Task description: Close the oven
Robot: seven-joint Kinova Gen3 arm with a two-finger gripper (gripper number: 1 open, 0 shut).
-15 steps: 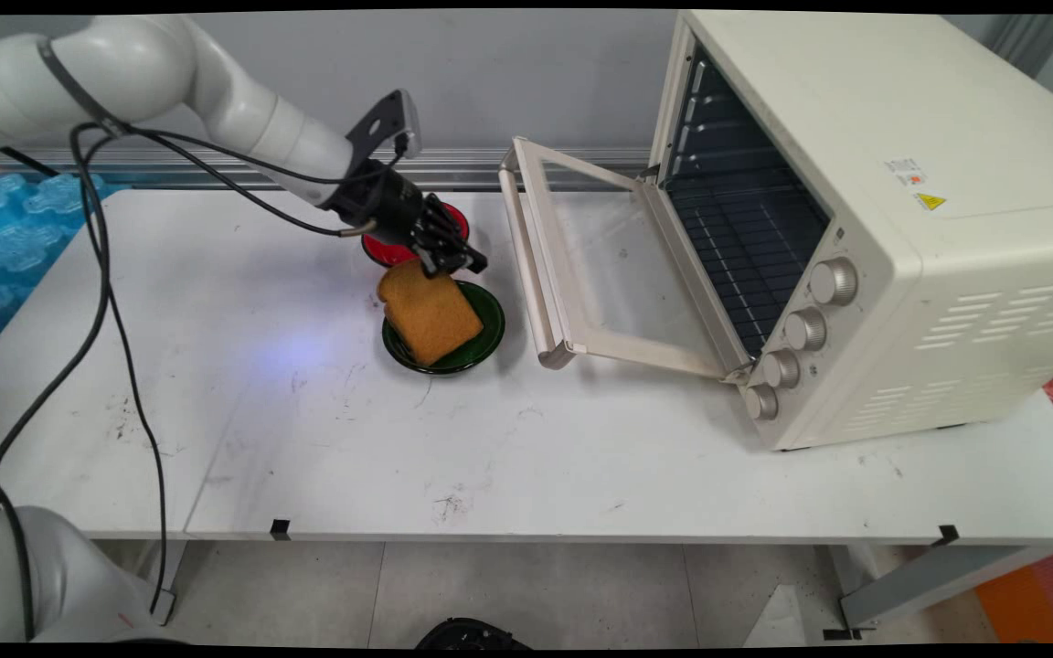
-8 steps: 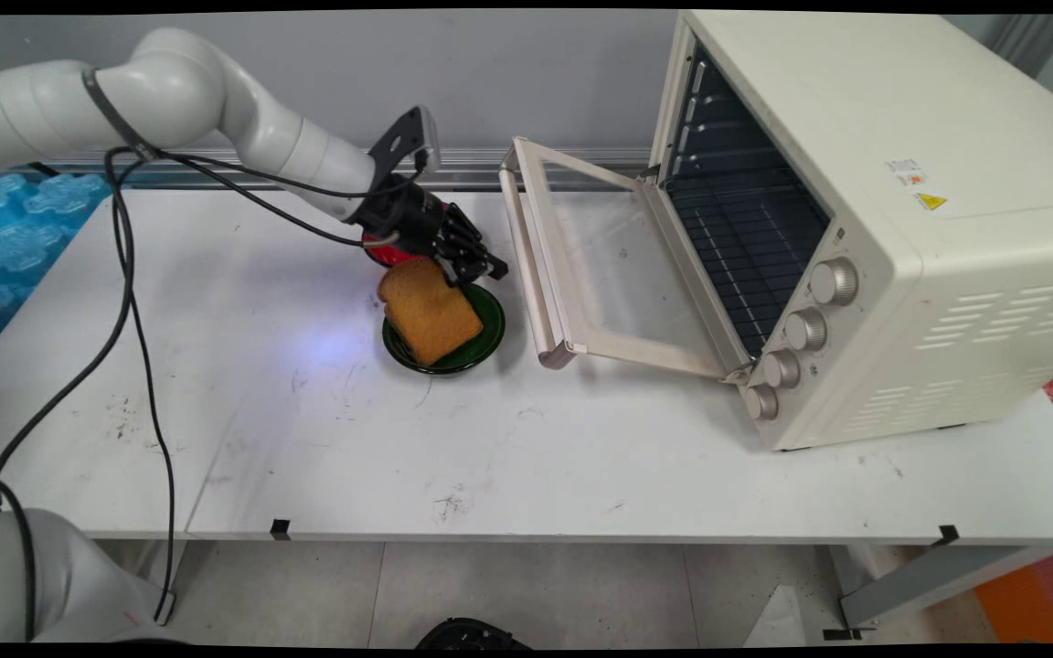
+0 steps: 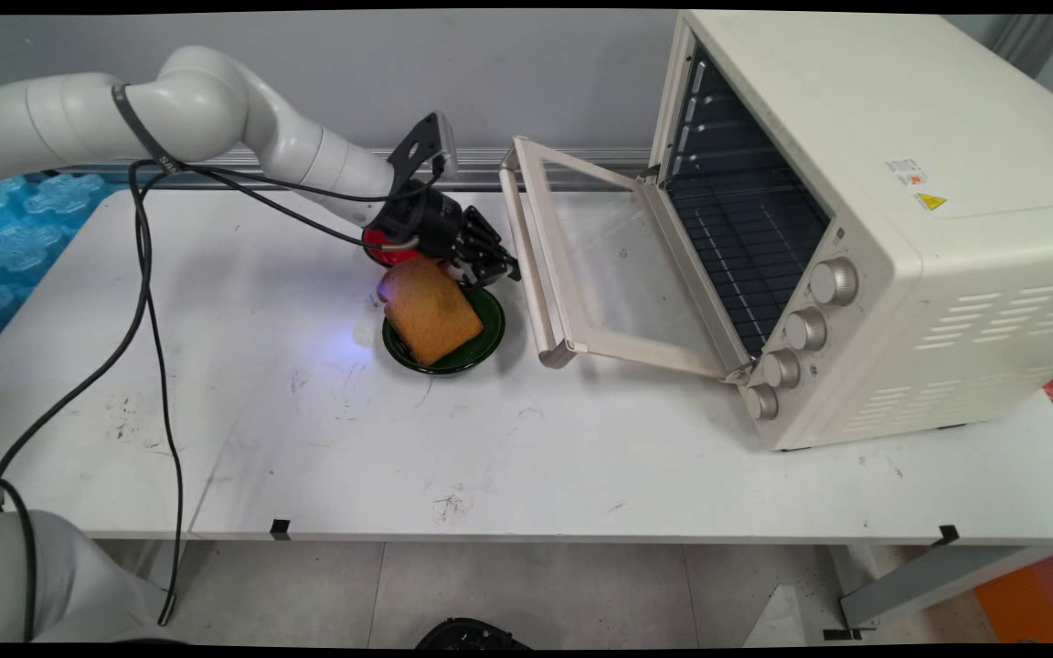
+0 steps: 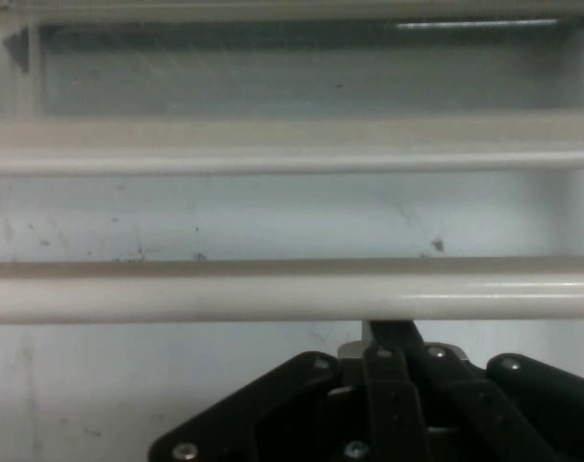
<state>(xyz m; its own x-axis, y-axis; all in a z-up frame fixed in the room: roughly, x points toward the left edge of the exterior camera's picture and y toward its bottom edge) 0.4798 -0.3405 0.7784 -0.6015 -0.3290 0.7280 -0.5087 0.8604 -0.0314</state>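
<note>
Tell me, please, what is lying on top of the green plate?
A slice of toast lies on the green plate, overhanging its far-left rim. The toast covers most of the plate, so anything beneath it cannot be seen.

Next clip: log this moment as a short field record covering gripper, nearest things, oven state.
gripper: shut, empty, just left of the oven door's handle
handle: pale bar, right ahead in the hand view
toast: on green plate, beside the gripper
red bowl: behind, partly hidden by the arm
oven: door open, rack bare
</note>
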